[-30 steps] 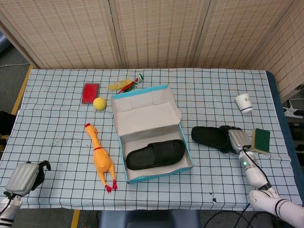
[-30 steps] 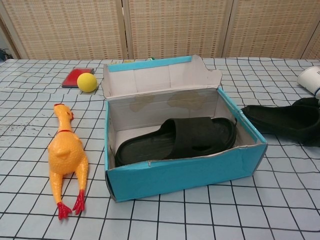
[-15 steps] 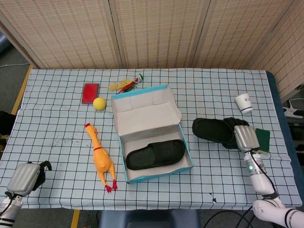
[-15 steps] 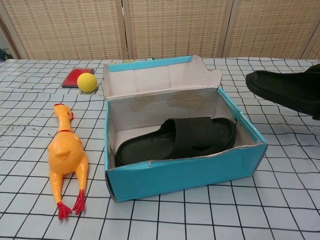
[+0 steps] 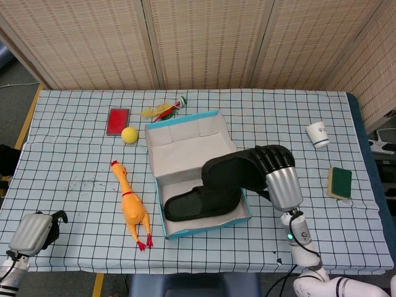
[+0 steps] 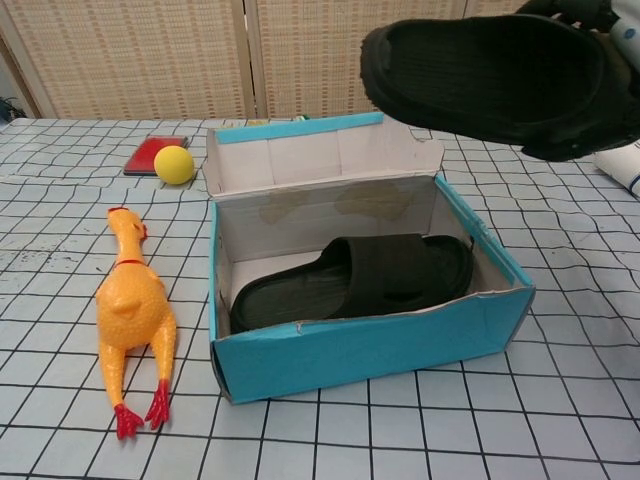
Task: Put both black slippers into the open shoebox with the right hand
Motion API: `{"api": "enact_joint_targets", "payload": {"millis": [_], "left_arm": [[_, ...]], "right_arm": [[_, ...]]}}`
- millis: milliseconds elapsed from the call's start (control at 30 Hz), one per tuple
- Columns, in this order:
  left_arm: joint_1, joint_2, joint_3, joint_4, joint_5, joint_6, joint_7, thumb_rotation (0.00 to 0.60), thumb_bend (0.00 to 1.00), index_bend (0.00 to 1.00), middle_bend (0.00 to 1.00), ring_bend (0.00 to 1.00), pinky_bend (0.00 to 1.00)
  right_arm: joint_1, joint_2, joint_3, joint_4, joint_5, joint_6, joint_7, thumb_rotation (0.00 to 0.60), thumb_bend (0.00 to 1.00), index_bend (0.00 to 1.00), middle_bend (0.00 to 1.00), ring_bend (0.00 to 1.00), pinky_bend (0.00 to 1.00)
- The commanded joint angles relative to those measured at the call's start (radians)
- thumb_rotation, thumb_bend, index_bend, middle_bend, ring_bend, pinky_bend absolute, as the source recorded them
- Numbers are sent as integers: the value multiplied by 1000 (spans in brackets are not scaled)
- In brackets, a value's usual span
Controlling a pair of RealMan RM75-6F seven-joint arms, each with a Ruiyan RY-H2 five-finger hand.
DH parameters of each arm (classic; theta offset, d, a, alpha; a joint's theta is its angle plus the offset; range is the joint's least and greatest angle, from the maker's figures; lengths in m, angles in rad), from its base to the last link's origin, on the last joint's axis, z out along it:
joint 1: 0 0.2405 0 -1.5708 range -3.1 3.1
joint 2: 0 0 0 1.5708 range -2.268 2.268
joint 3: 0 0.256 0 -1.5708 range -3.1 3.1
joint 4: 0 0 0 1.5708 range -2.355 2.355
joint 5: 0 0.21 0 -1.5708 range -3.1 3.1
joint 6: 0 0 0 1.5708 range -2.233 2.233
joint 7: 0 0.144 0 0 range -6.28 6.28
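head view: the right hand [image 5: 279, 175] has its fingers wrapped over the right end of a black slipper [image 5: 238, 171] and holds it in the air, above the right edge of the open shoebox [image 5: 197, 142]. the other slipper [image 5: 202, 202] lies flat inside the box, in its near part. the left hand [image 5: 34, 230] sits at the near left corner of the bench [image 5: 74, 179], holding nothing — how far its fingers are curled i cannot tell. a rubber chicken [image 5: 132, 206] lies left of the box; a yellow ball [image 5: 129, 135] and a red card [image 5: 117, 121] lie further back. a white cup [image 5: 318, 133] and a green sponge [image 5: 339, 181] are at the right.

chest view: the held slipper [image 6: 490, 70] hangs over the box's far right corner, footbed side showing — the boxed slipper [image 6: 350, 279] rests on the floor of the box [image 6: 370, 345].
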Motion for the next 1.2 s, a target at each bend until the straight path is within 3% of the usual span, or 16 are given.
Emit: {"api": "enact_joint_targets", "payload": {"millis": [33, 233, 500, 733, 1200], "left_arm": [[1, 1, 1, 0, 3, 2, -4, 600, 831, 482, 586, 698, 572], [-1, 4, -3, 4, -8, -5, -18, 600, 831, 482, 586, 697, 572], [0, 9, 2, 4, 7, 1, -29, 600, 831, 482, 586, 697, 573], [1, 11, 4, 3, 14, 6, -36, 600, 831, 482, 586, 698, 573], [0, 12, 6, 3, 15, 1, -35, 600, 831, 482, 586, 697, 572]], "right_arm": [[59, -78, 22, 36, -39, -26, -24, 600, 179, 478, 440, 352, 363], [149, -208, 61, 184, -100, -26, 17, 600, 179, 479, 445, 352, 362], [225, -332, 69, 361, -80, -87, 152, 600, 179, 483, 449, 352, 363], [253, -403, 42, 539, -78, -112, 196, 600, 179, 487, 453, 352, 363], [259, -458, 11, 698, -18, -198, 319, 600, 179, 490, 455, 352, 363]]}}
